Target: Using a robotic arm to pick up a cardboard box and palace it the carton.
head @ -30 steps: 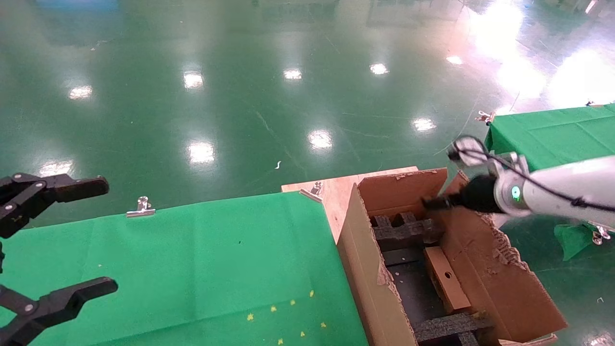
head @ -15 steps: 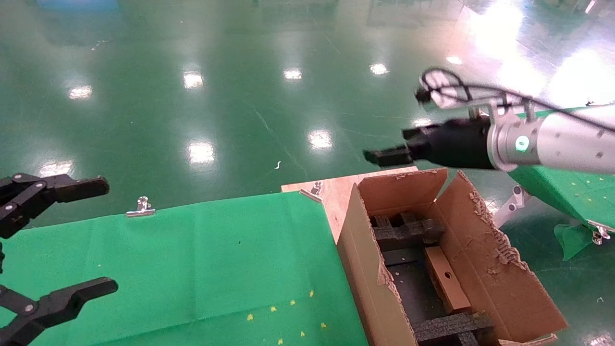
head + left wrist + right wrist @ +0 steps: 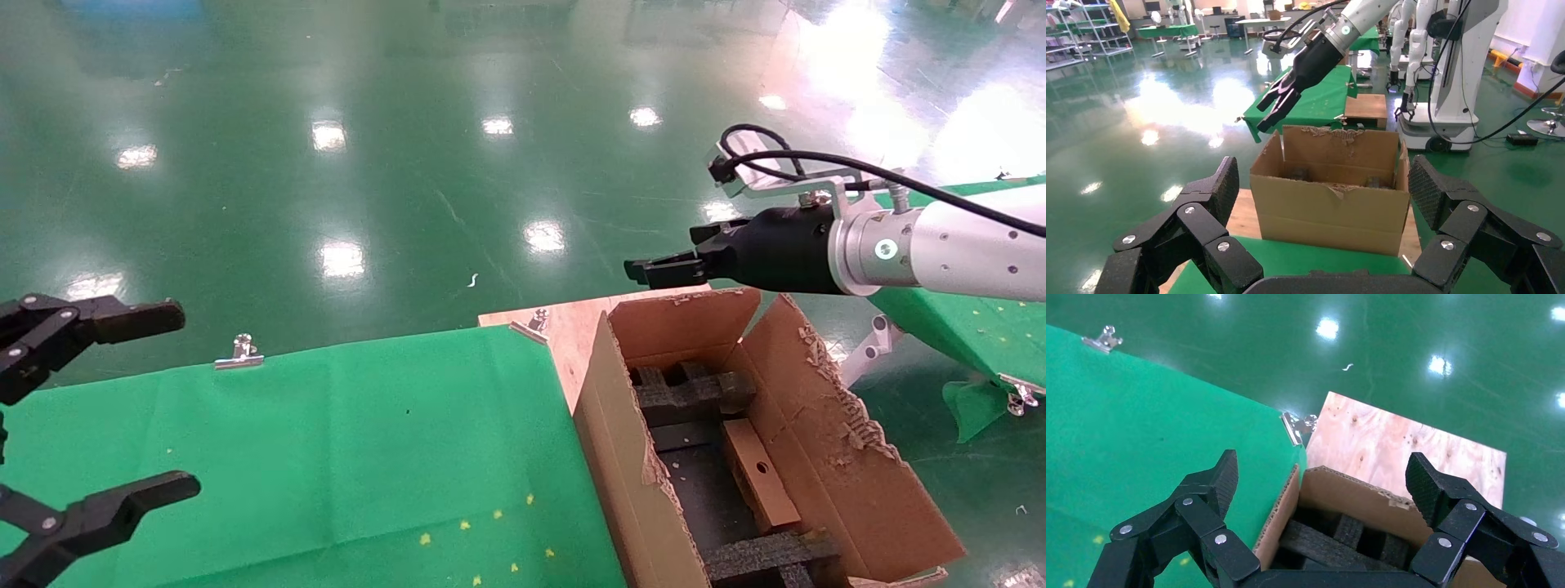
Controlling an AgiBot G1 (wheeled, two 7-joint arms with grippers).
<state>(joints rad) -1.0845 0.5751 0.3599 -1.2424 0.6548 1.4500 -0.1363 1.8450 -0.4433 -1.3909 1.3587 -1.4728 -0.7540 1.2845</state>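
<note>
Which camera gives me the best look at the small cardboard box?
Head view: the cardboard box lies in plain sight inside the carton, its round hole facing up. The left wrist view sees only the carton's outer wall and the upper part of its inside, so the box is hidden. The right wrist view catches one carton corner with black foam, no box.

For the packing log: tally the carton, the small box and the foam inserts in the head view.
Carton: 1
Box: 1
Foam inserts: 2
Total: 4
</note>
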